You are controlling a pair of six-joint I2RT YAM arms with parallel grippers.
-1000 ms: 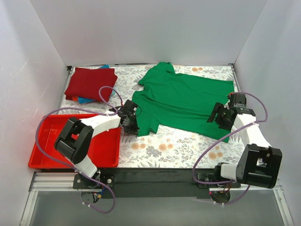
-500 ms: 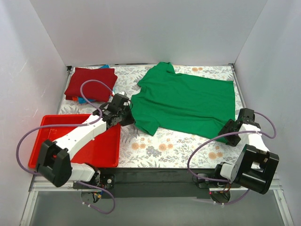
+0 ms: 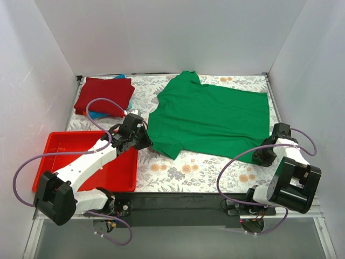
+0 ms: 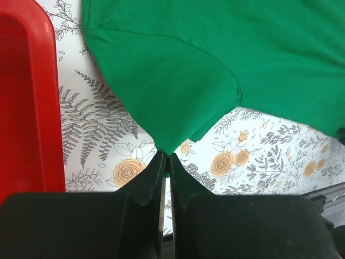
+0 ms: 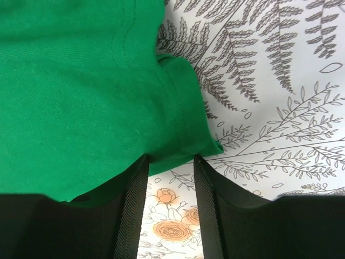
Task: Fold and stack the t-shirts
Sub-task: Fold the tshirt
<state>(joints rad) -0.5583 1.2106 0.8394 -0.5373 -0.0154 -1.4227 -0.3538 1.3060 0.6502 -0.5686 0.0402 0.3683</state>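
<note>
The bright green t-shirt (image 3: 215, 116) lies spread flat on the flowered table, collar toward the back left. My left gripper (image 3: 144, 141) is shut on the tip of its near left sleeve (image 4: 161, 116), raised above the table. My right gripper (image 3: 265, 154) is open at the shirt's near right hem corner (image 5: 188, 135); the cloth edge lies at its fingertips (image 5: 135, 167) and table shows between them. The dark red t-shirt (image 3: 104, 94) lies folded at the back left on a blue/teal one, seen only as an edge (image 3: 99, 114).
A red plastic tray (image 3: 54, 162) sits at the near left, under my left arm; its wall also shows in the left wrist view (image 4: 24, 97). White walls enclose the table on three sides. The black rail with the arm bases runs along the near edge.
My left arm lifted the green sleeve tip. My right gripper slid off the shirt body to its near right hem corner.
</note>
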